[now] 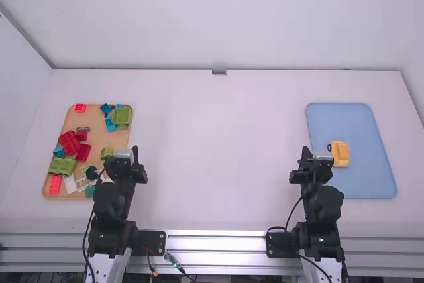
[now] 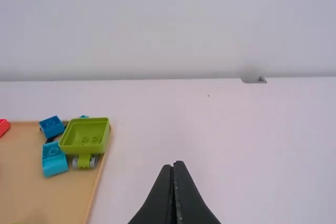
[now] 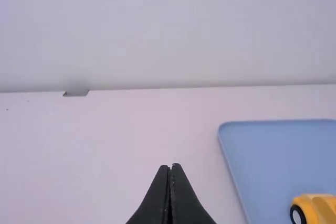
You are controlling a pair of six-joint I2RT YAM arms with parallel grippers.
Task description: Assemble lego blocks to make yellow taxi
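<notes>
Yellow taxi [image 1: 340,154] is parked on the blue tray [image 1: 358,124] — left gripper [image 2: 174,165] and right gripper [image 3: 171,167] both clenched, nothing held — and its bricks could be popped loose if nudged by unopened fingers on approach.

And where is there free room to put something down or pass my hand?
The widest free patch is the middle of the table, between the tan tray and the blue tray, up to the back wall. The blue tray is also bare at its far end, beyond the yellow piece. The tan tray is crowded with blocks.
</notes>
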